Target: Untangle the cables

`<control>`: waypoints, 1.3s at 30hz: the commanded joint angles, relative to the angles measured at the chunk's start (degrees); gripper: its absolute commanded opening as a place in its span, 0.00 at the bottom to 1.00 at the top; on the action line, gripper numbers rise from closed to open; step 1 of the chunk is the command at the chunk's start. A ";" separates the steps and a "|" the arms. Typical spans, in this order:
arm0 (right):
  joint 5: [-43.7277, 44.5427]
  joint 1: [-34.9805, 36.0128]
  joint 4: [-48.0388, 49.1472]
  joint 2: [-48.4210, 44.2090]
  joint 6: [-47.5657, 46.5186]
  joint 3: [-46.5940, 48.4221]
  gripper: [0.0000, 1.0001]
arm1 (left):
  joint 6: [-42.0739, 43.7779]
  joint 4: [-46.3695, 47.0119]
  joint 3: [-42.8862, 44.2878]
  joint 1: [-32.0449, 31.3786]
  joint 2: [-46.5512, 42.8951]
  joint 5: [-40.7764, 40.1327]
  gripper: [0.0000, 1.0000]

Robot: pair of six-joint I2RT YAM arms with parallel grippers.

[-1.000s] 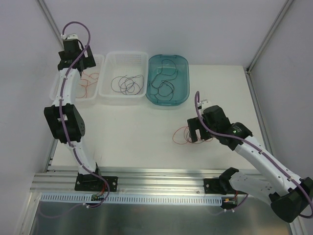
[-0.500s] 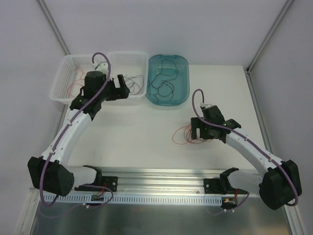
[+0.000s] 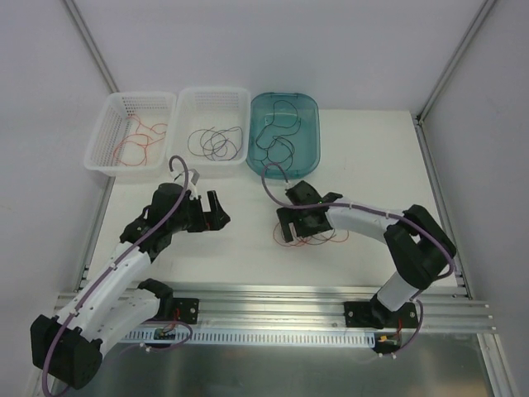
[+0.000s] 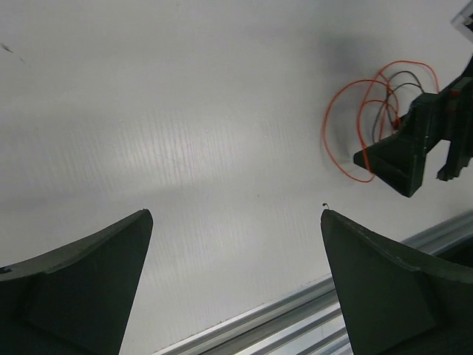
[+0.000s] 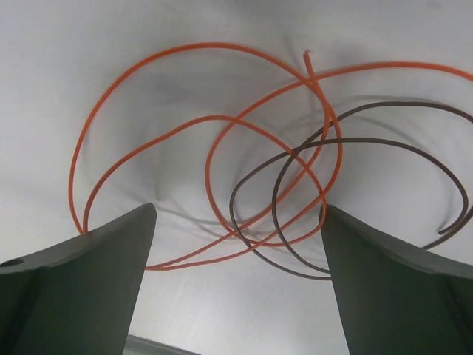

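Note:
A tangle of thin cables [image 3: 310,236] lies on the white table. It has red-orange loops [image 5: 214,140] and a dark brown loop [image 5: 355,170] crossing them. My right gripper [image 3: 291,223] is open just above the tangle, its fingers straddling the loops in the right wrist view. My left gripper [image 3: 216,213] is open and empty over bare table to the left of the tangle. The tangle shows in the left wrist view [image 4: 355,118] with the right gripper's fingers [image 4: 403,159] beside it.
Three bins stand at the back: a white basket [image 3: 103,149] with red wires, a white basket [image 3: 240,103] with dark wires, and a teal tub [image 3: 310,161] with black wires. An aluminium rail [image 3: 273,298] runs along the table's near edge.
My left arm swung from the baskets down to the middle of the table. My right gripper moved left along the tangle, and the tangle shifted left with it.

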 commanded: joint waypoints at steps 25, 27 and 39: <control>-2.71 11.85 3.45 3.28 -1.58 6.35 0.54 | -11.13 3.16 5.01 -13.44 13.45 -4.38 0.96; -2.54 11.94 4.15 3.55 -1.67 5.83 0.47 | -11.48 3.25 5.46 -14.84 15.12 -5.00 0.96; -1.22 11.85 6.53 -1.19 -1.94 2.84 0.01 | -14.12 4.56 6.51 -19.16 18.90 -7.55 0.94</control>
